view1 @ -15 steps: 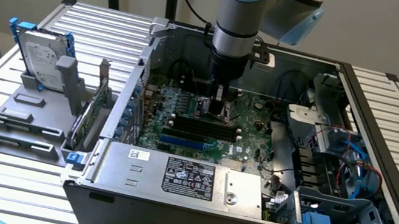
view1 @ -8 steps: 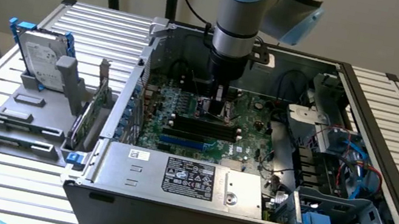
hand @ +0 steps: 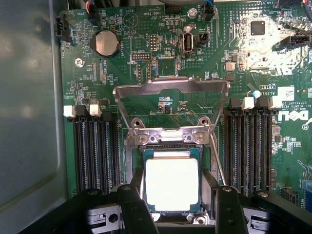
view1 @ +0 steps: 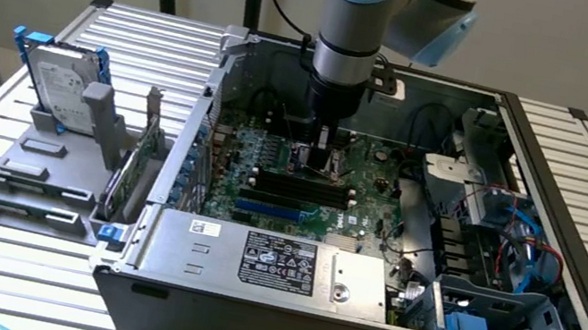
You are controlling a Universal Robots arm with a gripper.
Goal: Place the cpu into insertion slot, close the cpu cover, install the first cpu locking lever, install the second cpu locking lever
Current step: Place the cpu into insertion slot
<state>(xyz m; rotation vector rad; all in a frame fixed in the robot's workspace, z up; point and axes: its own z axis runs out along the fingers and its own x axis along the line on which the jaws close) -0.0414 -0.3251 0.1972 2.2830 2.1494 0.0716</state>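
Our gripper stands wide open low over the socket, its two black fingers flanking the cpu without, as far as we can tell, clamping it; a thin gap shows on at least one side. The cpu lies flat, silvery face up, inside the insertion slot, on the green circuit board between the banks of long black memory slots. We judge the first step to be at its very end: the chip looks seated and released. The cpu cover is not yet closed; it stands swung up and back from its hinge. A thin wire locking lever beside the socket looks unlatched. Whatever follows, we think, calls for the fingers to leave without nudging the chip. For writing, we read DELL printed in white at the board's edge. The grey power-supply box carries a black label, its text too small for us to read.
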